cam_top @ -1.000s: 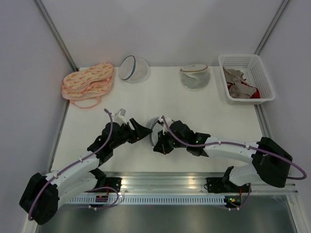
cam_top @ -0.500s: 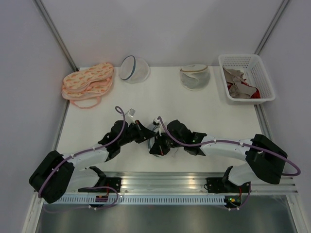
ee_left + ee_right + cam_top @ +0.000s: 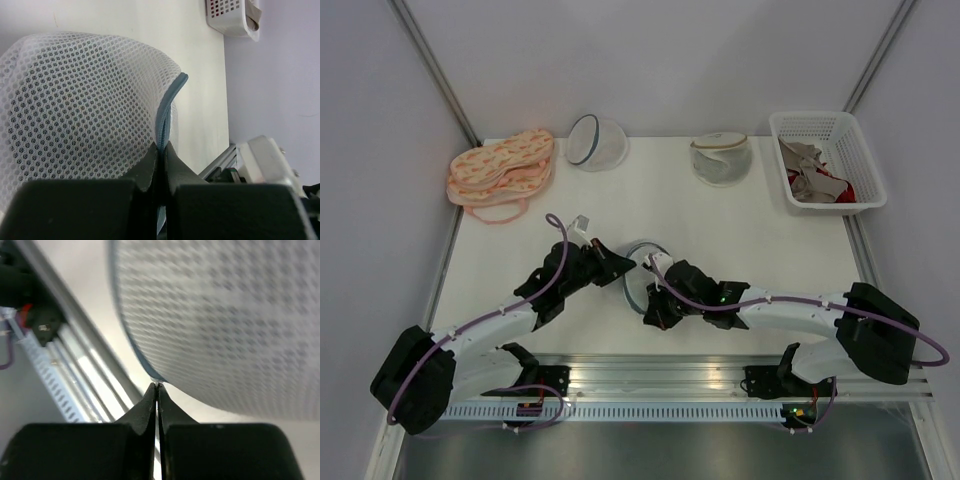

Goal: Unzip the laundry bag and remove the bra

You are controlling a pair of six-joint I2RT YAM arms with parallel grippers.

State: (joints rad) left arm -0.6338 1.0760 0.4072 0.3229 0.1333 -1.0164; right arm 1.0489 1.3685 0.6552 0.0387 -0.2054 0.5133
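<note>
The laundry bag [image 3: 642, 260], a white mesh dome with a grey-blue zipper rim [image 3: 170, 100], lies near the table's front between my two grippers. My left gripper [image 3: 622, 272] comes in from the left and is shut on the zipper rim, which runs up from between its fingertips [image 3: 161, 147]. My right gripper [image 3: 653, 306] sits at the bag's near side, shut on a small pale tab [image 3: 158, 384] at the bag's lower rim. The mesh [image 3: 225, 315] fills the upper right of the right wrist view. The bra is hidden.
At the back stand a stack of pink patterned garments [image 3: 500, 170], a clear mesh dome with a navy rim [image 3: 596, 141], a beige-rimmed mesh dome [image 3: 722, 158] and a white basket [image 3: 865, 165] of beige and red garments. A metal rail [image 3: 650, 372] runs along the near edge.
My left gripper moved right to the bag and shut on its zipper rim. My right gripper, shut throughout, shifted toward the near edge with the tab.
</note>
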